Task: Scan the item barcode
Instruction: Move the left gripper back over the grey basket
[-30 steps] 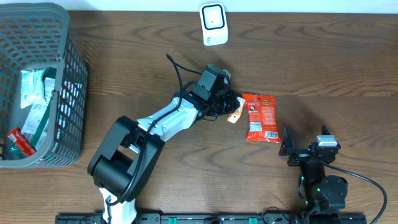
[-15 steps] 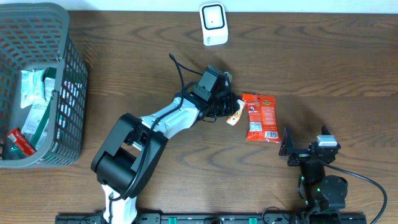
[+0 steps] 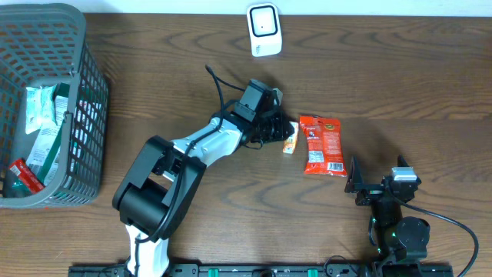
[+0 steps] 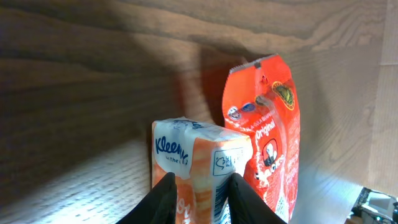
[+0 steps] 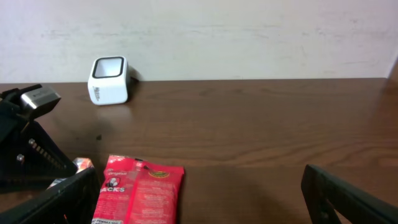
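A small Kleenex tissue pack (image 3: 290,142) (image 4: 199,149), white and orange, stands on edge on the table against the left edge of a red snack bag (image 3: 323,146) (image 4: 267,137) (image 5: 140,193). My left gripper (image 3: 281,135) (image 4: 200,183) is open, and its two black fingers stand loosely on either side of the pack's near end. The white barcode scanner (image 3: 263,29) (image 5: 109,79) stands at the table's far edge, well behind both items. My right gripper (image 3: 378,185) (image 5: 199,202) rests wide open near the front edge, just short of the snack bag, with nothing in it.
A grey mesh basket (image 3: 86,92) holding several packets stands at the far left. The left arm's black cable (image 3: 219,88) loops over the table behind the gripper. Bare wooden tabletop (image 3: 415,85) stretches to the right of the scanner.
The left jaws have parted and the tissue pack, held tilted before, now stands on edge beside the snack bag. The left wrist has drawn back slightly. The right arm has not moved.
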Action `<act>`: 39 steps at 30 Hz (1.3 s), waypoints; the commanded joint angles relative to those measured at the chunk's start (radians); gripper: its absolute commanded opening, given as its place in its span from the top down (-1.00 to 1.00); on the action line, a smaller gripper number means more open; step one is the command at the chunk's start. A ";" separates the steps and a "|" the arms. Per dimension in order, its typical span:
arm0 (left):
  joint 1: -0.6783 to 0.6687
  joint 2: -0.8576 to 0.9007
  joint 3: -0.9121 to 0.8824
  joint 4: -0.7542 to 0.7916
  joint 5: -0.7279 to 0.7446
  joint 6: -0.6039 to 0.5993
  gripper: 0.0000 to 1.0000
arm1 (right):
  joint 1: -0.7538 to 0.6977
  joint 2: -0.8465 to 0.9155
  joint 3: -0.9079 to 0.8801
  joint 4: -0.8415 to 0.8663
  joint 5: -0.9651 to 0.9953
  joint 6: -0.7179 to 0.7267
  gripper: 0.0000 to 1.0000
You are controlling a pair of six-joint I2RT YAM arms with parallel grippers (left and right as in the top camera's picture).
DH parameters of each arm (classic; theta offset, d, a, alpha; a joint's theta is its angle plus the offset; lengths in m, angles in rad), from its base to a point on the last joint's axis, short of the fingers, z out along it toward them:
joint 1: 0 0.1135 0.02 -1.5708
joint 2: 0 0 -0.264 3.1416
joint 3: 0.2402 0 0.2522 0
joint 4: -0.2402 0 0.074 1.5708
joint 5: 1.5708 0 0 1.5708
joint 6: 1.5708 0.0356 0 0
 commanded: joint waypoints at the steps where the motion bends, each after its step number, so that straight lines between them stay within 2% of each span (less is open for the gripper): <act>1: 0.013 0.009 -0.004 0.002 0.024 0.019 0.36 | -0.007 -0.004 -0.001 -0.003 0.010 0.016 -0.99; 5: 0.013 -0.008 -0.004 0.001 0.030 0.033 0.20 | -0.007 -0.004 -0.001 -0.003 0.010 0.017 -0.98; 8: 0.013 -0.045 -0.004 0.001 0.029 0.033 0.17 | -0.007 -0.004 -0.001 -0.003 0.010 0.017 -0.99; 13: 0.019 -0.196 0.018 -0.050 -0.010 0.098 -0.01 | -0.007 -0.004 -0.001 -0.003 0.009 0.017 -0.99; 17: 0.027 -0.312 0.117 -0.291 -0.158 0.185 -0.02 | -0.007 -0.004 -0.001 -0.003 0.010 0.017 -0.99; 18: 0.037 -0.353 0.209 -0.460 -0.260 0.241 -0.06 | -0.007 -0.004 -0.001 -0.003 0.010 0.017 -0.99; 21: 0.066 -0.377 0.394 -0.724 -0.435 0.320 -0.15 | -0.007 -0.004 -0.001 -0.003 0.010 0.016 -0.99; 22: 0.101 -0.376 0.536 -0.888 -0.542 0.348 -0.20 | -0.007 -0.004 -0.001 -0.003 0.010 0.016 -0.98; 23: 0.130 -0.375 0.619 -0.970 -0.595 0.365 -0.25 | -0.007 -0.004 -0.001 -0.003 0.010 0.016 -0.99; 26: 0.233 -0.377 0.795 -1.106 -0.691 0.373 -0.35 | -0.007 -0.004 -0.001 -0.003 0.010 0.017 -0.98; 30: 0.409 -0.389 0.912 -1.144 -0.708 0.373 -0.37 | -0.007 -0.004 -0.001 -0.003 0.010 0.017 -0.99; 36: 0.695 -0.385 0.906 -1.134 -0.709 0.373 -0.48 | -0.007 -0.004 -0.001 -0.003 0.010 0.017 -0.99; 37: 0.783 -0.370 0.893 -1.134 -0.709 0.373 -0.49 | -0.007 -0.004 -0.001 -0.003 0.010 0.017 -0.98; 39: 0.853 -0.350 0.885 -1.133 -0.709 0.373 -0.50 | -0.007 -0.004 -0.001 -0.003 0.010 0.017 -0.99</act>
